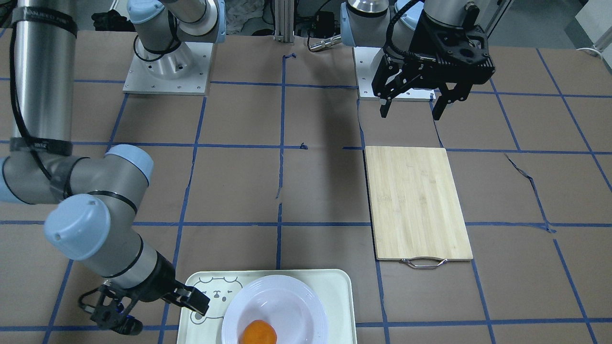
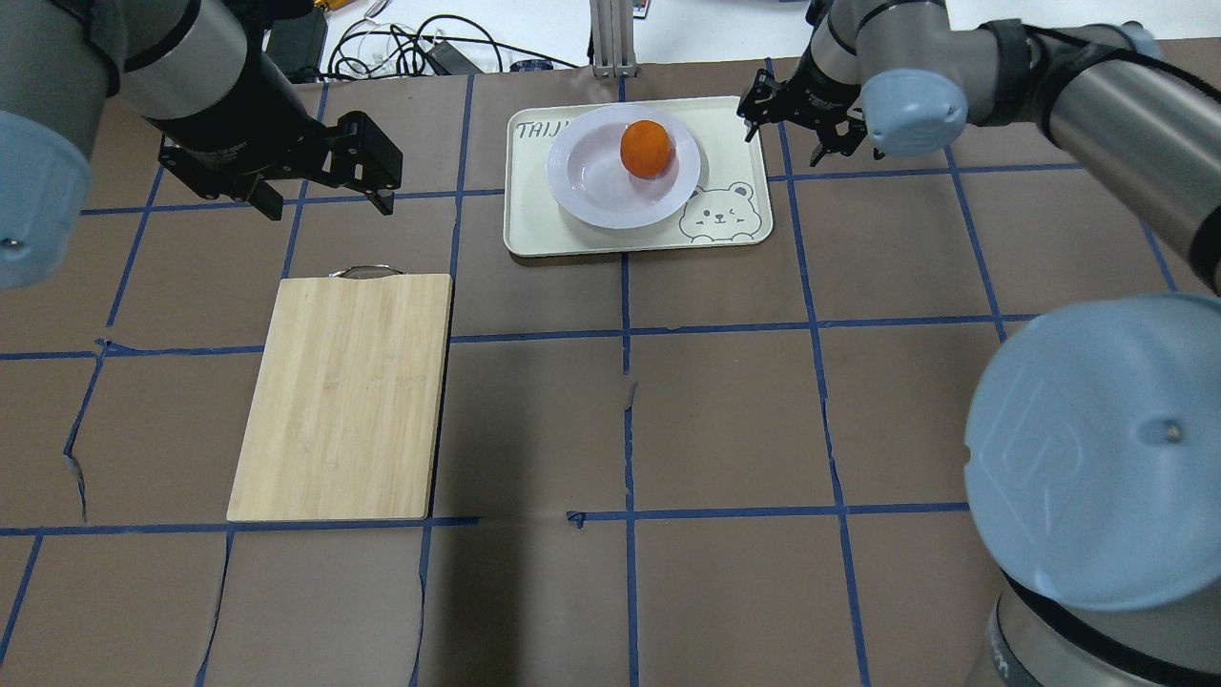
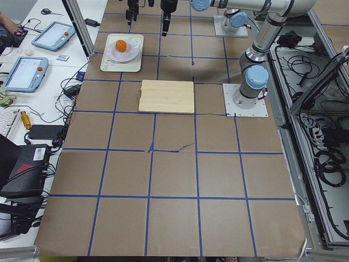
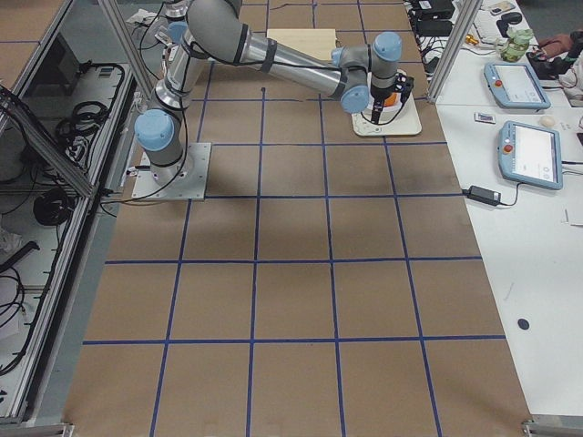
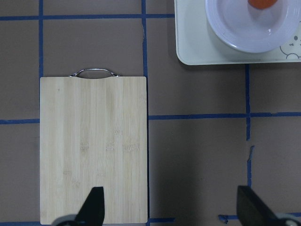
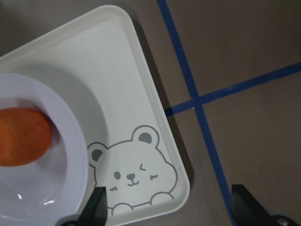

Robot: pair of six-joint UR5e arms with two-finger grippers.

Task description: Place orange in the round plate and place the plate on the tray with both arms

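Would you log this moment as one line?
orange: in round plate | round plate: on tray | left gripper: open | right gripper: open

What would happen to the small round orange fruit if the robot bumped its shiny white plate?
It would probably roll: the small bright-orange fruit is round and lies loose. The sunken middle of the glossy white round plate would likely keep it in. The plate might slide on the smooth pale rectangular tray.

Tallying by kind: one orange (image 2: 648,149), one round plate (image 2: 591,181), one tray (image 2: 544,234) printed with one bear face (image 2: 717,212). One bamboo cutting board (image 2: 343,396) with one metal handle (image 2: 365,271). Two arms: left arm (image 2: 191,67), right arm (image 2: 1097,86). Two grippers: left gripper (image 5: 171,207), right gripper (image 6: 170,209), two fingers (image 5: 94,207) apiece. Two handheld screens (image 3: 53,35).
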